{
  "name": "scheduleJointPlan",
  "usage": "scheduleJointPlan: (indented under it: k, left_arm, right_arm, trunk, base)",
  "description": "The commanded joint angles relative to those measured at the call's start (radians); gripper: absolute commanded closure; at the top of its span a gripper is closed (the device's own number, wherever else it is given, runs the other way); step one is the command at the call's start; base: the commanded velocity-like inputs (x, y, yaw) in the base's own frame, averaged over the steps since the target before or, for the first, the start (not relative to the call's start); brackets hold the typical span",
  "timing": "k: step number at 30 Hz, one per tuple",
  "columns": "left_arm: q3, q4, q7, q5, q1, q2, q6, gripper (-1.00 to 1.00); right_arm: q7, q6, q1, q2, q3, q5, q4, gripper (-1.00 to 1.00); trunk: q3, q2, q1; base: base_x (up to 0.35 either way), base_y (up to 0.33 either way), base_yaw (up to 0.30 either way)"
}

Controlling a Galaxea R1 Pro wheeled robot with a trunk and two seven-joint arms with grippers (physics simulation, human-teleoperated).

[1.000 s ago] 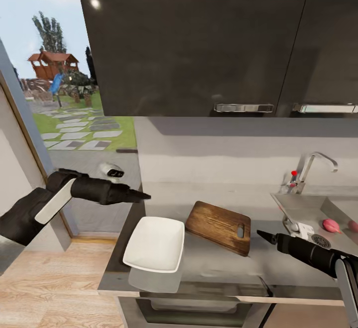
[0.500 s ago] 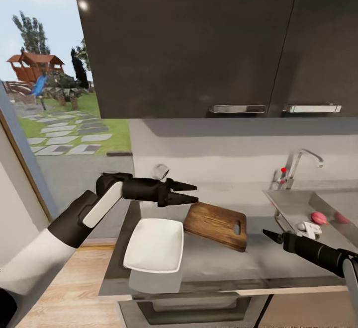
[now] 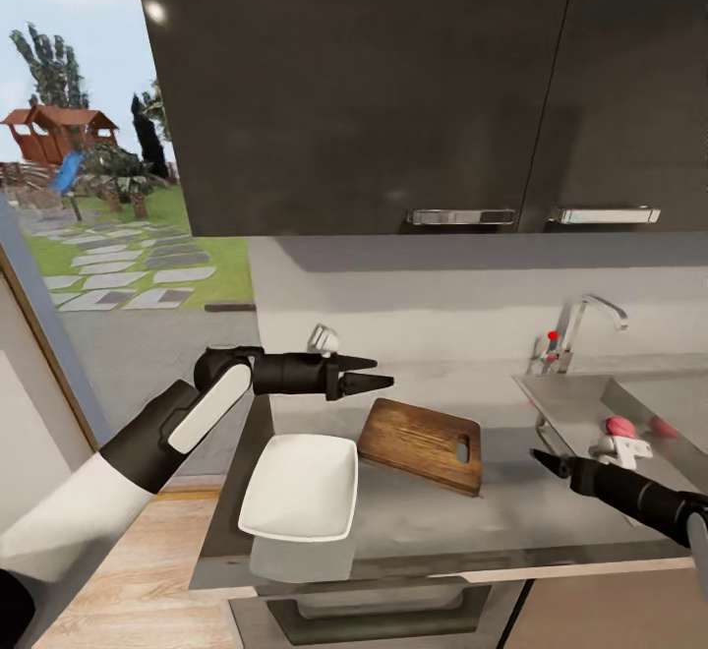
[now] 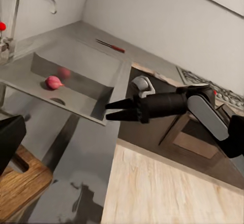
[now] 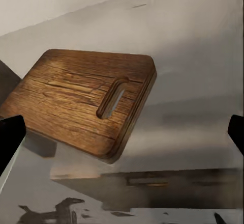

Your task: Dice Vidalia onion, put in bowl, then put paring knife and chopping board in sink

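Observation:
A pinkish onion [image 3: 619, 426] [image 4: 53, 82] lies in the steel sink [image 3: 570, 398] [image 4: 86, 61] at the right, under the chrome tap [image 3: 580, 323]. The brown chopping board [image 3: 421, 442] [image 5: 81, 99] rests on the grey countertop [image 3: 511, 516], with the white bowl [image 3: 300, 487] to its left. The red-handled paring knife [image 4: 110, 45] lies on the counter beyond the sink. My left gripper [image 3: 372, 374] hovers open above the board's far left corner. My right gripper [image 3: 539, 457] [image 4: 108, 111] is open in the air between board and sink.
Dark upper cabinets [image 3: 374, 88] hang over the counter. A window onto a garden [image 3: 88, 206] is at the left, with pale wood floor [image 3: 118, 570] below it. An oven front [image 3: 374, 615] sits under the counter. A hob [image 4: 203, 81] lies beyond the knife.
My left arm has swung from beside the window to over the counter, above the board's far corner. The head view has shifted slightly rightward. The right gripper has hardly moved.

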Motion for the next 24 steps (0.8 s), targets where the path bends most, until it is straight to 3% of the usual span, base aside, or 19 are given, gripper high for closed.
scheduleJointPlan:
  k: [1, 3, 6, 9, 11, 15, 16, 21, 24]
  left_arm:
    - [-0.002, 0.003, 0.003, 0.01, -0.001, 0.0, 0.006, -1.0]
    - [-0.002, 0.007, 0.007, 0.014, -0.001, -0.003, 0.005, -1.0]
    - [-0.003, 0.012, 0.012, 0.017, -0.001, -0.012, 0.004, -1.0]
    - [-0.003, 0.022, 0.014, 0.017, -0.001, -0.021, 0.003, -1.0]
    - [-0.003, 0.029, 0.015, 0.017, -0.001, -0.023, 0.003, -1.0]
    - [-0.002, 0.053, 0.015, 0.019, -0.001, -0.032, 0.002, -1.0]
    - [-0.002, 0.058, 0.015, 0.019, -0.001, -0.038, 0.002, -1.0]
    - [-0.001, 0.064, 0.015, 0.019, -0.001, -0.039, 0.002, -1.0]
    - [0.0, 0.065, 0.015, 0.019, -0.001, -0.04, 0.002, -1.0]
  right_arm:
    - [-0.014, 0.004, -0.001, -0.001, -0.001, 0.001, 0.0, -1.0]
    - [-0.065, -0.002, -0.001, -0.002, 0.006, 0.021, 0.0, -1.0]
    - [-0.14, -0.006, -0.001, 0.0, 0.05, 0.051, -0.001, -1.0]
    - [-0.265, 0.002, -0.01, 0.003, 0.135, 0.084, -0.003, -1.0]
    - [-0.321, 0.02, -0.025, 0.008, 0.166, 0.093, -0.003, -1.0]
    - [-0.534, 0.086, -0.083, 0.052, 0.292, 0.106, -0.003, -1.0]
    - [-0.591, 0.119, -0.124, 0.073, 0.328, 0.108, -0.003, -1.0]
    - [-0.638, 0.171, -0.176, 0.111, 0.347, 0.112, -0.004, -1.0]
    - [-0.67, 0.191, -0.206, 0.121, 0.35, 0.114, -0.004, -1.0]
  trunk:
    - [-0.002, -0.002, 0.001]
    - [-0.002, -0.002, 0.001]
    - [-0.002, -0.002, 0.001]
    - [-0.002, -0.002, 0.001]
    - [-0.002, -0.002, 0.001]
    - [-0.002, -0.002, 0.001]
    - [-0.002, -0.002, 0.001]
    - [-0.002, -0.002, 0.001]
    - [-0.002, -0.002, 0.001]
  base:
    - [0.0, 0.0, -0.003]
    - [0.0, 0.0, -0.002]
    - [0.0, 0.0, 0.0]
    - [0.0, 0.0, 0.0]
    - [0.0, 0.0, 0.0]
    - [0.0, 0.0, 0.0]
    - [0.0, 0.0, 0.0]
    - [0.0, 0.0, 0.0]
    - [0.0, 0.0, 0.0]
